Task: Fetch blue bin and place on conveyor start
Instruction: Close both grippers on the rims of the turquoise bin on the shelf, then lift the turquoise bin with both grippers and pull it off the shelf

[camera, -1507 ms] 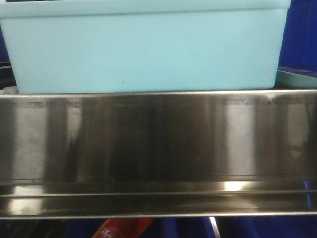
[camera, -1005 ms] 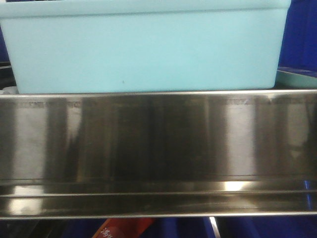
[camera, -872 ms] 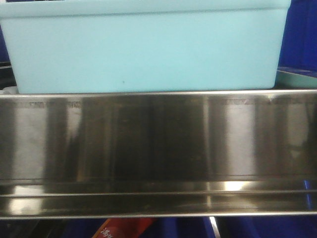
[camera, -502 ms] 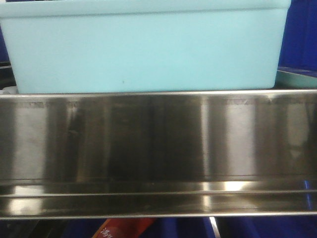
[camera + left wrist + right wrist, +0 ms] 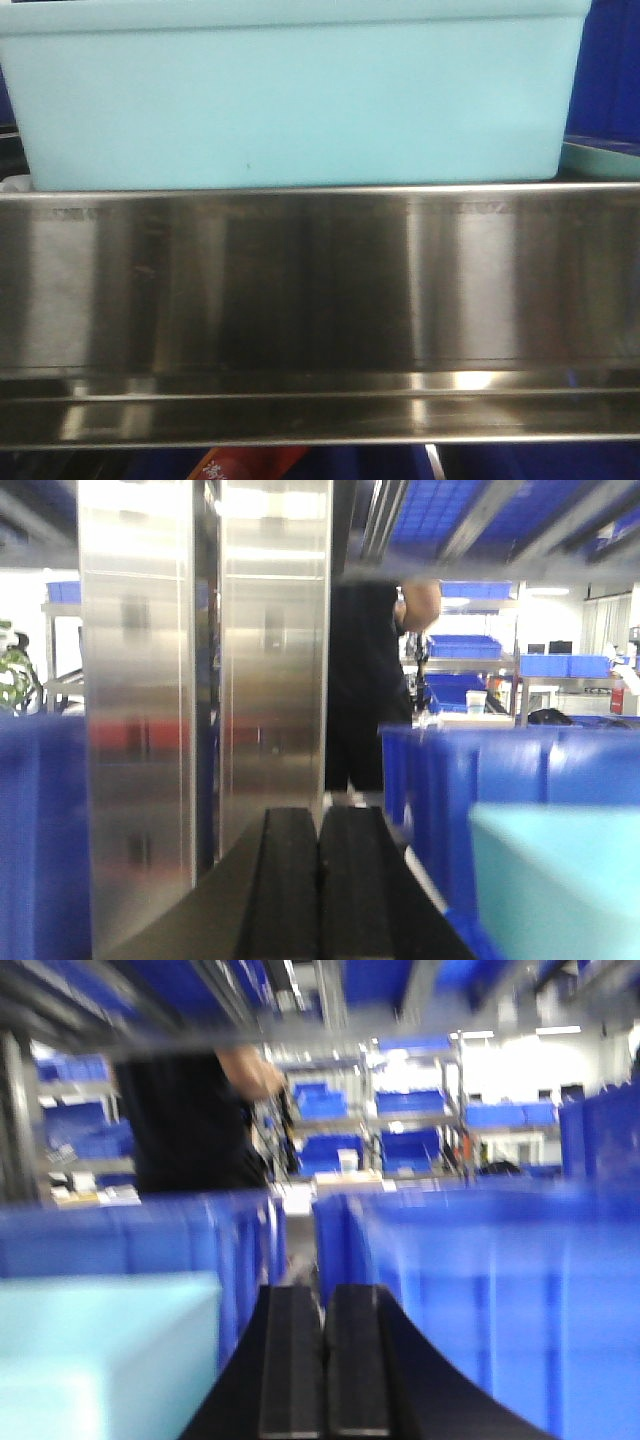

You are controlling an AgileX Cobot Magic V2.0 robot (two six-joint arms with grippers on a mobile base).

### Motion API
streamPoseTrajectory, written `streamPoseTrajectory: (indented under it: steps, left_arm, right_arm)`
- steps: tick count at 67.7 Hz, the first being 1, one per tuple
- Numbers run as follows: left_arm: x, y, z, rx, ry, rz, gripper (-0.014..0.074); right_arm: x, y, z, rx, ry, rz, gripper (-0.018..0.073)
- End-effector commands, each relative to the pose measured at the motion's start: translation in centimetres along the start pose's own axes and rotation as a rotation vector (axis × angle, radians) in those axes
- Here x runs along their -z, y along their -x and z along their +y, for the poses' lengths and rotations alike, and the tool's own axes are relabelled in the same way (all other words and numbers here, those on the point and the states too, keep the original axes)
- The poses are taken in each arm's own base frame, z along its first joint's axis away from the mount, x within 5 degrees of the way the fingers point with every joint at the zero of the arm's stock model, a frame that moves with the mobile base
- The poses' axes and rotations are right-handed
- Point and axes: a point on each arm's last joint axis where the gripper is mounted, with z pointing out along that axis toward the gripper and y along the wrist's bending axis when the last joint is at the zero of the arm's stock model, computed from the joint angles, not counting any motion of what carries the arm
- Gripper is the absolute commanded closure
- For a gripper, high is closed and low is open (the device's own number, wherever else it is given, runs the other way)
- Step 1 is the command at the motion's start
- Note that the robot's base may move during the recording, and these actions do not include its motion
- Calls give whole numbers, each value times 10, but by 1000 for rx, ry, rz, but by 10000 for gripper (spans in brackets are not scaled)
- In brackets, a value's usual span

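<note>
— Aqua plastic: we see the blue bin (image 5: pixel 290 100) just above and behind the steel rail (image 5: pixel 320 290).
— And our jaws?
— We see the left jaws pressed together, the right jaws too; the bin lies between them, dark blue bins (image 5: pixel 480 1290) alongside.

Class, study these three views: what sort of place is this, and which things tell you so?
Most likely a warehouse or factory storeroom. Many dark blue bins stand around and fill the shelves behind, a pale blue bin rests on a shiny steel rack, and a person in dark clothes stands among them.
</note>
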Motion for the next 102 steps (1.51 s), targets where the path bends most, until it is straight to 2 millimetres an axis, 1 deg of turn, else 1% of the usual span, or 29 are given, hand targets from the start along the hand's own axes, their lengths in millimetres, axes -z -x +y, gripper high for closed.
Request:
streamPoseTrajectory:
  steps: [1,5,6,9,10,11,12,14,21,27,33,37,42,47,53,61,65,68,71,76,77,81,88,96,102]
  left_arm:
    - [0,30,1,1,-3,44,662]
    - [-3,48,1,5,-2,71,579]
    - [-5,51,1,9,-3,83,542]
    - [-9,62,1,18,-5,98,460]
    - [-10,64,1,19,-5,104,430]
    - [-13,67,1,20,-5,115,386]
    - [-15,68,1,20,-5,122,357]
    - [-20,70,1,20,-5,143,287]
    - [-35,72,0,40,-11,200,128]
    - [-47,72,-2,57,-40,234,54]
    - [-55,74,-7,45,-114,283,46]
    - [-60,77,-12,-1,-183,322,46]
    - [-70,81,-20,-25,-272,372,46]
    - [-84,86,-32,-26,-360,410,46]
    - [-101,89,-48,-32,-452,452,46]
    - [-126,89,-77,-50,-562,522,46]
    - [-142,87,-93,-59,-598,573,46]
    - [-157,83,-105,-57,-603,631,46]
    - [-168,83,-112,-41,-596,676,46]
    - [-192,77,-125,-17,-555,781,46]
    - [-198,75,-126,-17,-535,805,46]
    - [-216,70,-132,-7,-474,882,46]
    - [-241,63,-134,-7,-377,988,46]
    - [-259,53,-129,-26,-304,1109,46]
    - [-270,44,-123,-22,-264,1136,46]
  right_arm:
    - [-2,24,5,-14,22,81,647]
    - [-7,40,7,-17,29,106,542]
    - [-9,45,7,-18,30,113,493]
    - [-16,53,8,-23,31,120,386]
    - [-18,56,8,-23,31,117,332]
    - [-21,59,8,-25,31,115,296]
    - [-23,61,8,-26,30,114,244]
    - [-28,63,8,-26,29,116,179]
    - [-45,64,7,-25,18,125,-12]
    - [-57,63,6,-27,13,151,-5]
    - [-68,66,8,-34,24,192,0]
    - [-75,72,10,12,53,224,1]
    - [-85,80,15,40,108,248,1]
    - [-96,87,23,34,176,274,1]
    - [-113,90,33,28,255,347,1]
    - [-140,87,49,39,347,502,1]
    - [-159,83,56,47,371,600,1]
    - [-173,78,59,42,373,661,1]
    - [-184,77,61,35,360,706,1]
    - [-205,69,60,34,291,816,1]
    - [-212,65,59,48,265,848,1]
    - [-225,62,56,65,192,914,1]
    - [-246,54,55,73,114,1008,1]
    - [-261,49,63,76,130,1044,1]
    - [-270,40,72,85,151,1068,1]
